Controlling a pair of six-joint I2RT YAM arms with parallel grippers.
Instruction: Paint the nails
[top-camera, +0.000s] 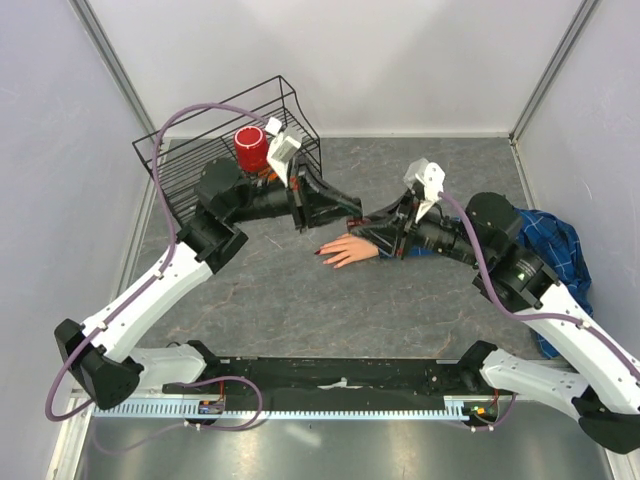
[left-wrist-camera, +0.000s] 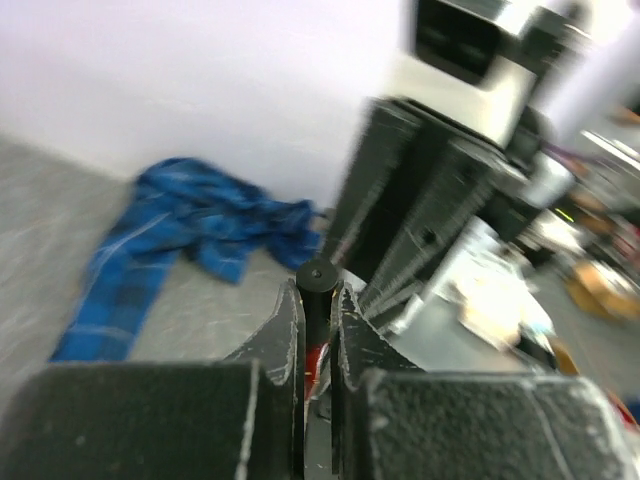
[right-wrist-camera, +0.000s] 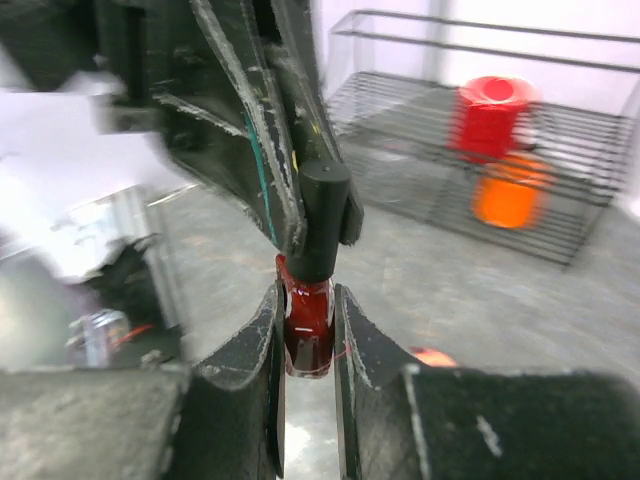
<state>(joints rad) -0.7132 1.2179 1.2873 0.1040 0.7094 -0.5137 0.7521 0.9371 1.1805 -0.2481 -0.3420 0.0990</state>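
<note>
Grip detail: right gripper (right-wrist-camera: 308, 300) clamped on a red polish bottle (right-wrist-camera: 308, 345), left gripper (left-wrist-camera: 316, 305) clamped on its black cap (right-wrist-camera: 322, 205). The fake hand (top-camera: 352, 250) lies on the table (top-camera: 300, 300) well below both grippers, nails (top-camera: 322, 250) pointing left; basket (top-camera: 175, 170) with red cup (top-camera: 250, 150) at rear left

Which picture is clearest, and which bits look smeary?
Top view: sharp, evenly lit, fake hand crisp. Left wrist view: black cap fairly sharp, blue cloth and right side smeared. Right wrist view: polish bottle sharp, red cup and left side blurry.
</note>
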